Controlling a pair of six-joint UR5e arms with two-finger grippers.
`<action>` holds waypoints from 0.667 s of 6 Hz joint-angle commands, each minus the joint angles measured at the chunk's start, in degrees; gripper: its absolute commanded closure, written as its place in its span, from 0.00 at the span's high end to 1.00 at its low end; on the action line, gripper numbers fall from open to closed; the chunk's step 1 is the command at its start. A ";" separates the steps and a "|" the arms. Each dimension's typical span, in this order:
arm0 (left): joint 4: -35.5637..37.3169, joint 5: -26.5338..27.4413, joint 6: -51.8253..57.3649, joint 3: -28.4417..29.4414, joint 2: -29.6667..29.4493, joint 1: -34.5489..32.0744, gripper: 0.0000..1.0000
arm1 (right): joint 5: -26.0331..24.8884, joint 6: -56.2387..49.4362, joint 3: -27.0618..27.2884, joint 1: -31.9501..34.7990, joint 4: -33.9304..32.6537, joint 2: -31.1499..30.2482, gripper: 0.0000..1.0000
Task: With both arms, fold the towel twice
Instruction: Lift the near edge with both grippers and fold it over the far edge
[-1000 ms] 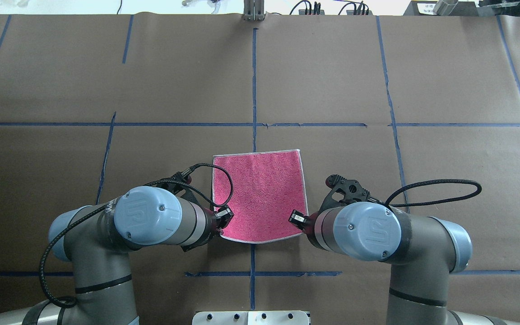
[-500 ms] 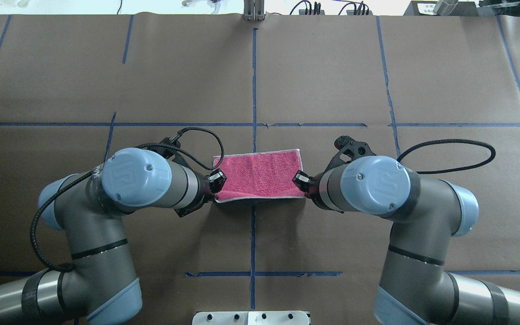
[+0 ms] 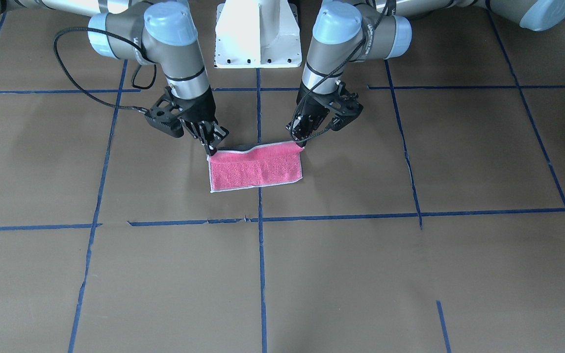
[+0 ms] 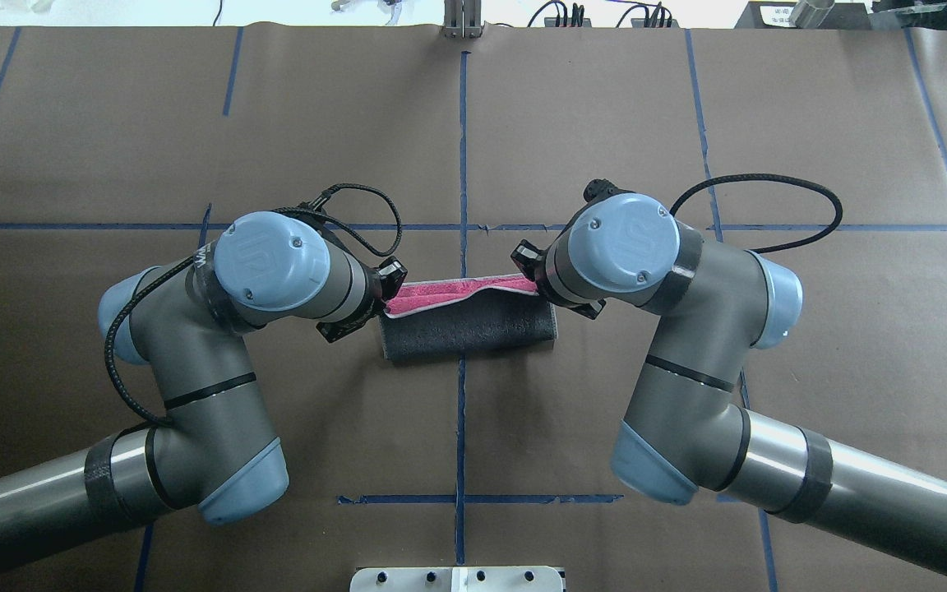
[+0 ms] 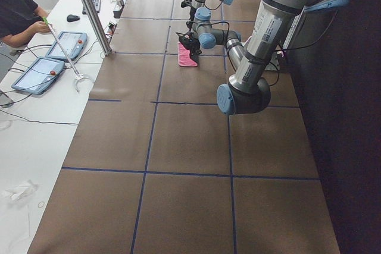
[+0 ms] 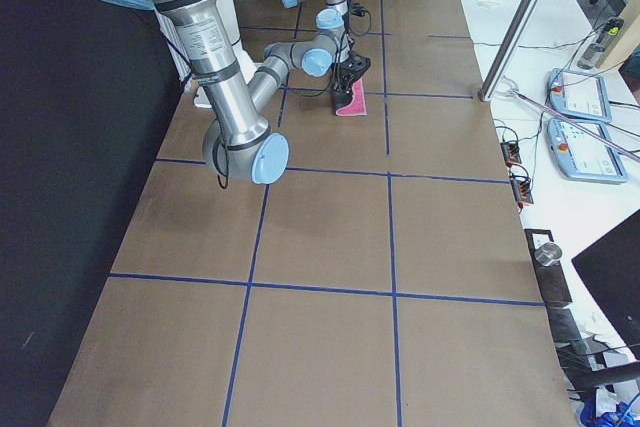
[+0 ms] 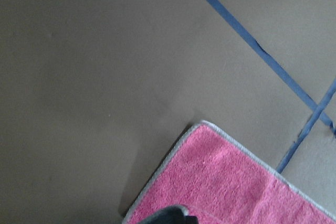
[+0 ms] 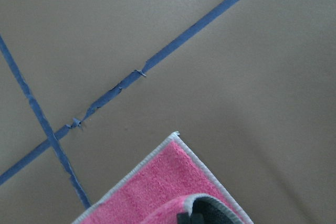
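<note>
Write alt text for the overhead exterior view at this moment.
The left gripper and right gripper pinch two corners of a small towel at the view's centre, holding one edge raised between them. The towel's grey face shows, with a pink strip along the held edge. Blue tape lines grid the brown table.

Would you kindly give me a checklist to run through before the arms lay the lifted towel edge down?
1. Left gripper shut on its towel corner: ok.
2. Right gripper shut on the other corner: ok.
3. Held edge taut between the grippers: not ok, it curves a little.
4. Held edge over the far edge: not ok, a pink strip shows beyond it in the overhead view.
5. Far edge flat on the table: ok.
</note>
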 commanded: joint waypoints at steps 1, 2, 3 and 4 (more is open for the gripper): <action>-3.35 0.04 0.46 3.72 -0.31 -0.64 0.00 | 0.30 -0.12 -5.46 1.24 0.13 3.07 0.03; -3.98 0.13 0.46 5.04 -1.19 -0.82 0.00 | 0.47 -0.29 -7.14 1.24 0.13 3.26 0.03; -4.86 0.22 0.55 7.23 -2.59 -0.99 0.00 | 0.56 -0.21 -8.11 1.24 2.66 3.18 0.03; -8.43 0.31 0.55 10.13 -2.86 -1.69 0.07 | 0.56 -0.29 -9.77 1.24 4.68 3.35 0.04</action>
